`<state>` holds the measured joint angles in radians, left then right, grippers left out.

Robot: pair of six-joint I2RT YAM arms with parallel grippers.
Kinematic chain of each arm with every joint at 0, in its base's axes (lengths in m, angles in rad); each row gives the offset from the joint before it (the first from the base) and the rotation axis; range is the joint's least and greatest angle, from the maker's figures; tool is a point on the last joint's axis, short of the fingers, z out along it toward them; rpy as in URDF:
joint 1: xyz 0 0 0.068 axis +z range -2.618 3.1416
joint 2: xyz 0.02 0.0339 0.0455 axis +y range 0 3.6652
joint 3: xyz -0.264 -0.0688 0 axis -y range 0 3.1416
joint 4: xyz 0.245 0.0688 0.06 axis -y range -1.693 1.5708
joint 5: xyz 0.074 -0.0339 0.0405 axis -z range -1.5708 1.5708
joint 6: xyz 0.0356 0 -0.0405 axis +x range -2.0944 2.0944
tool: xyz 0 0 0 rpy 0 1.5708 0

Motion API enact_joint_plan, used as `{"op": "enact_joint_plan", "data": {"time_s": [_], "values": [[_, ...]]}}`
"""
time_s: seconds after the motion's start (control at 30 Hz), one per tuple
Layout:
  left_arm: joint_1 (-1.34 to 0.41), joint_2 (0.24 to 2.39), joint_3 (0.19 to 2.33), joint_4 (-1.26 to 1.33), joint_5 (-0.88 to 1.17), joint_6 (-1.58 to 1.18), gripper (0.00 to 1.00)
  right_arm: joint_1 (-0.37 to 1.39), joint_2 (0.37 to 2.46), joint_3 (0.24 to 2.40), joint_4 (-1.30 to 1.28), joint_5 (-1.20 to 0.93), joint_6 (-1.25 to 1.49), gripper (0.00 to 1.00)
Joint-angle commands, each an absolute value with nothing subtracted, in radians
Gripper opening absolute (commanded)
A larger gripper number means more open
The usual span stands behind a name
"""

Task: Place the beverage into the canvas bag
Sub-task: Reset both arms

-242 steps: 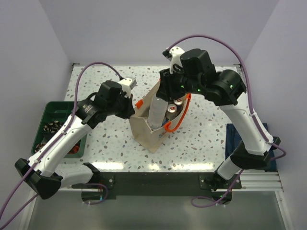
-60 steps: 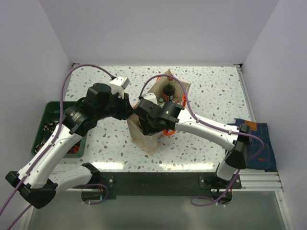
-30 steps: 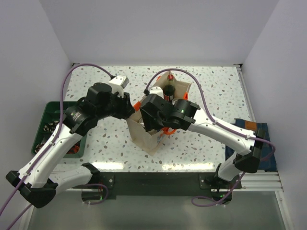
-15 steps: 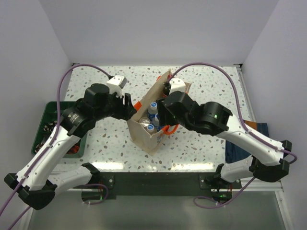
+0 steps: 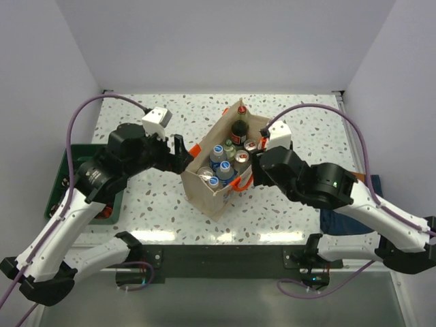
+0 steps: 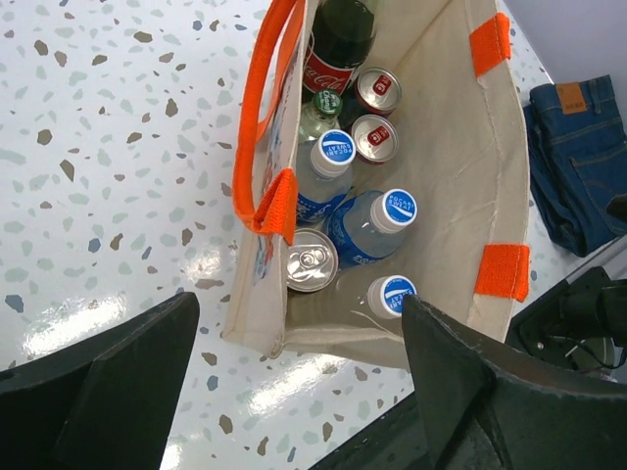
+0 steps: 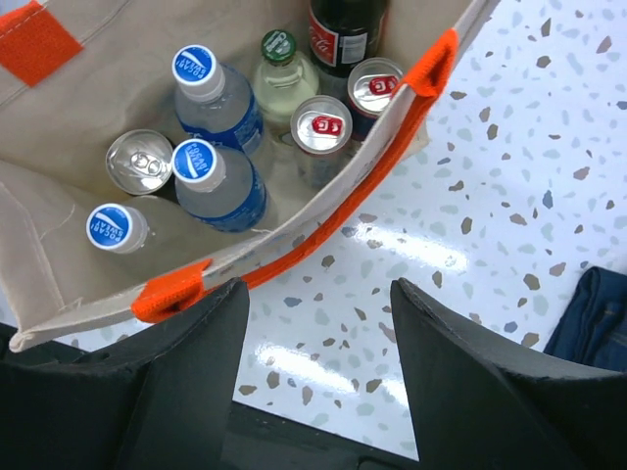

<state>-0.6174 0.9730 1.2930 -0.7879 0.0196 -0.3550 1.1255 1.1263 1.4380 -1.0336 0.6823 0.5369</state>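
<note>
While the left pincer (image 5: 181, 153) and right pincer (image 5: 253, 167) gaped empty, the soft, drink-laden canvas bag (image 5: 204, 195) probably needed no lifting by its orange handles (image 6: 263, 117).

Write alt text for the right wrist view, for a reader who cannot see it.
Looking down into the open beige canvas tote bag with orange strap handles, holding blue-capped clear plastic bottles, drink cans, a green-capped bottle and a dark cola bottle. The right pincer hangs open and empty above the speckled white table.
</note>
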Motion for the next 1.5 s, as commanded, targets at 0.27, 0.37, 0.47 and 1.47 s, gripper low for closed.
{"op": "enact_joint_plan", "data": {"time_s": [0.27, 0.37, 0.47, 1.47], "values": [[-0.618, 0.931, 1.250, -0.788, -0.084, -0.356, 0.99, 1.129, 0.996, 1.338, -1.008, 0.776, 0.517, 0.64], [-0.618, 0.924, 1.232, -0.790, -0.084, -0.345, 1.00, 1.129, 0.980, 1.324, -1.025, 0.785, 0.529, 0.64], [-0.617, 0.904, 1.210, -0.773, -0.104, -0.339, 1.00, 1.129, 0.951, 1.307, -1.029, 0.796, 0.540, 0.64], [-0.618, 0.821, 1.149, -0.723, -0.244, -0.385, 1.00, 1.127, 0.888, 1.253, -1.014, 0.805, 0.526, 0.64]]}}
